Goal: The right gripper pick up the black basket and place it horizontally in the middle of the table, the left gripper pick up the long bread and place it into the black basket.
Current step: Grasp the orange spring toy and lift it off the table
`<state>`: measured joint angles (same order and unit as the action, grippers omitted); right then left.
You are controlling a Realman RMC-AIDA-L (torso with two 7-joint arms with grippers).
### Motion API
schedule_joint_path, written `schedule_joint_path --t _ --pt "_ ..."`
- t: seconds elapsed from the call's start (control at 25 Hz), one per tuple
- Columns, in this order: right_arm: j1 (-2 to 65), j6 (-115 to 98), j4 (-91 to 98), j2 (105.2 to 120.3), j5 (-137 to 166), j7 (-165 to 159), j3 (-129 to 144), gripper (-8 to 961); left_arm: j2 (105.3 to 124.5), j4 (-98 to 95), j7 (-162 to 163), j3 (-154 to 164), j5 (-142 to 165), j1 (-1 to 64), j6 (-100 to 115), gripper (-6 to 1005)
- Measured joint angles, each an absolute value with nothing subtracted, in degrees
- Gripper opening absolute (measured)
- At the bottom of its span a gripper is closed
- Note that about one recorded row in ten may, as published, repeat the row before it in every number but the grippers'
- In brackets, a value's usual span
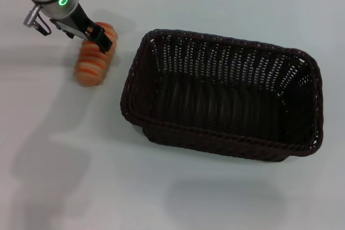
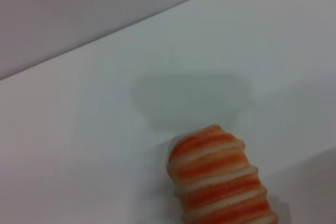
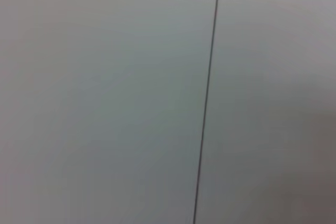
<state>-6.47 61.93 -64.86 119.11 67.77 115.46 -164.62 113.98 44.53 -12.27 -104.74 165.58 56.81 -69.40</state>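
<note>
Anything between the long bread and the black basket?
No. In the head view, only bare table separates the long bread from the black basket.

- Long bread (image 1: 92,63): orange-tan with pale crosswise ridges.
- Black basket (image 1: 223,96): dark brown-black, open woven pattern.
- Table (image 1: 81,176): plain white.
- Left gripper (image 1: 100,39): black.

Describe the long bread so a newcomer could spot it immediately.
Start at the black basket mid-table, then look to its left. There the left gripper sits over the long bread, a small orange-tan ribbed loaf, the only brightly coloured thing here.
</note>
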Motion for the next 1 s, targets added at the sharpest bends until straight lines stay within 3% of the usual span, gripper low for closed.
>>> schedule_joint_path --t 1.0 --pt "-5.08 63.99 -64.85 119.09 67.77 115.42 -164.62 441 114.75 35.92 -12.3 -105.26 165.49 56.74 -63.82 829"
